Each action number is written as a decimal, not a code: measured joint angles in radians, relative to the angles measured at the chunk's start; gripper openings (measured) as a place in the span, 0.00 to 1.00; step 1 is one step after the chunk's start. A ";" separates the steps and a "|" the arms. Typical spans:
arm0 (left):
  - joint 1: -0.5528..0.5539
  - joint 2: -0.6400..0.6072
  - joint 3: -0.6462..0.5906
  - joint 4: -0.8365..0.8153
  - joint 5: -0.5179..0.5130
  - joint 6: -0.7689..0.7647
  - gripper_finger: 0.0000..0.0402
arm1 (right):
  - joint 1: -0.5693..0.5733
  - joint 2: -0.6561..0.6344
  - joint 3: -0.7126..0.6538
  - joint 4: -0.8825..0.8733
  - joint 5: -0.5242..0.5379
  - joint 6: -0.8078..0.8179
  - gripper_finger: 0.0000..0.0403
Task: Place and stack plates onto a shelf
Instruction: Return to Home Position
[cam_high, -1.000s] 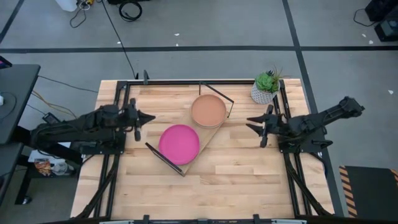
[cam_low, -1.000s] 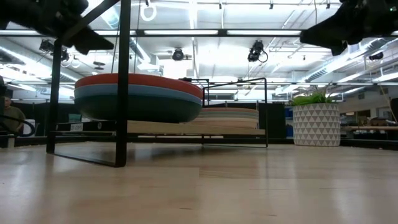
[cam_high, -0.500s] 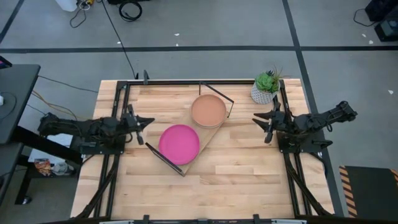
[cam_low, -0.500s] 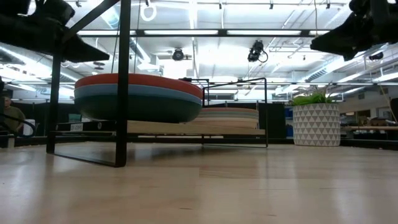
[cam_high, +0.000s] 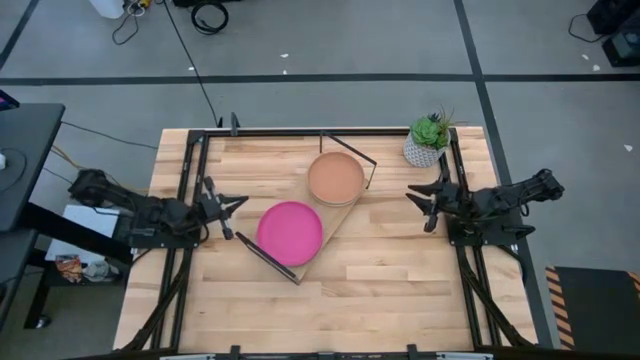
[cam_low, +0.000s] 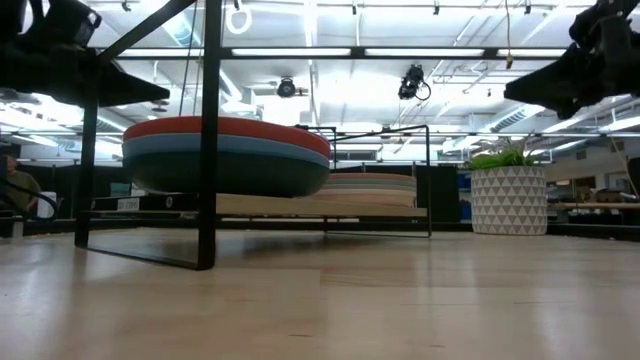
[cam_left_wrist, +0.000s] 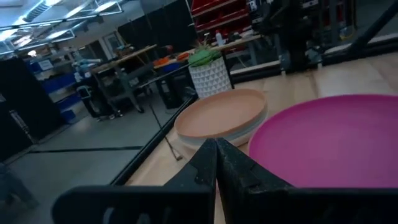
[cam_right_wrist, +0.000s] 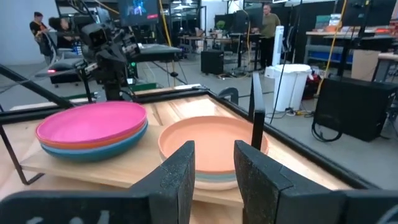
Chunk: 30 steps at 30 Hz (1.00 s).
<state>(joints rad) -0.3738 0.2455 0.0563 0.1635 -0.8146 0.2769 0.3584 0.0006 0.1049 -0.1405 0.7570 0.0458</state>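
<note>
**Both grippers clear of two plate stacks on the shelf**

The left gripper (cam_high: 232, 205) hung over the table's left edge with its fingers pressed together and holding nothing. It was near the pink plate (cam_high: 289, 232) but not touching it. The right gripper (cam_high: 415, 200) hung over the right edge, close to the potted plant (cam_high: 428, 140), with a narrow gap between its fingers and nothing in it. It was well apart from the tan plate (cam_high: 335, 178).

The shelf (cam_high: 335, 216) was a pale wooden board lying at a diagonal across the middle of the table (cam_high: 400, 290). It had two thin black wire frames, one at each short end.

There were two stacks of round, shallow plates on the board, side by side. From above only the two top plates showed, the pink one towards the left arm and the tan one towards the plant.

In the low view the nearer stack's rim showed three bands: orange-red on top, light blue below it and dark teal at the bottom. The right wrist view showed orange and teal edges under the pink plate, and a paler edge under the tan one. The plates in the tan stack could not be counted exactly.
</note>
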 joint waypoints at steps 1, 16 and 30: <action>-0.009 -0.004 0.000 -0.004 -0.017 0.006 0.03 | 0.000 0.000 -0.010 0.003 0.001 0.008 0.29; -0.097 -0.030 0.001 0.009 -0.084 -0.041 0.04 | 0.000 0.018 -0.069 0.124 -0.020 0.153 0.29; -0.097 -0.030 0.001 0.004 0.023 -0.130 0.05 | 0.000 0.019 -0.069 0.125 -0.052 0.101 0.29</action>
<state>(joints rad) -0.4709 0.2153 0.0574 0.1677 -0.7914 0.1471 0.3580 0.0193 0.0357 -0.0158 0.7052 0.1467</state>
